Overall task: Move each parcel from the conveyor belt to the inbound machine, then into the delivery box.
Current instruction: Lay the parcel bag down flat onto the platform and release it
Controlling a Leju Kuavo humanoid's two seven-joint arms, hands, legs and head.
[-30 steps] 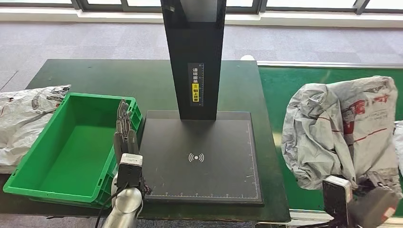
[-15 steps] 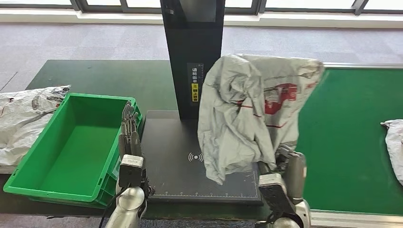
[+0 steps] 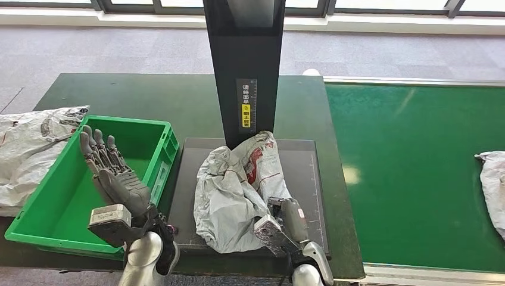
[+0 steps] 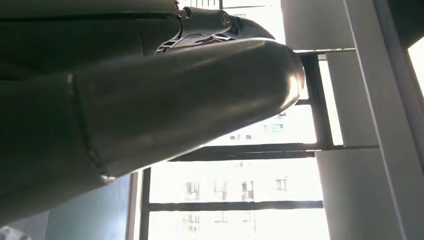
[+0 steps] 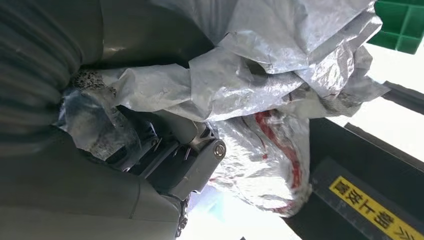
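A crumpled grey parcel (image 3: 238,190) with red print lies on the black plate of the inbound machine (image 3: 309,179), against the foot of its column (image 3: 244,65). My right hand (image 3: 283,220) is at the parcel's near right corner and grips the plastic. In the right wrist view its fingers (image 5: 165,160) are wrapped in folds of the parcel (image 5: 260,80). My left hand (image 3: 110,173) is raised over the near right part of the green delivery box (image 3: 36,196), fingers spread, holding nothing. Another grey parcel (image 3: 493,185) lies on the green conveyor belt (image 3: 417,167) at the right edge.
A further grey bag (image 3: 30,149) lies on the dark table left of the box. The green box holds nothing. The machine's column carries a yellow label (image 5: 370,205). The left wrist view looks up past the hand's grey cover (image 4: 150,100) at windows.
My right hand swung the parcel from the belt leftward and lowered it onto the machine's plate. My left hand lifted and turned, fingers spreading over the box.
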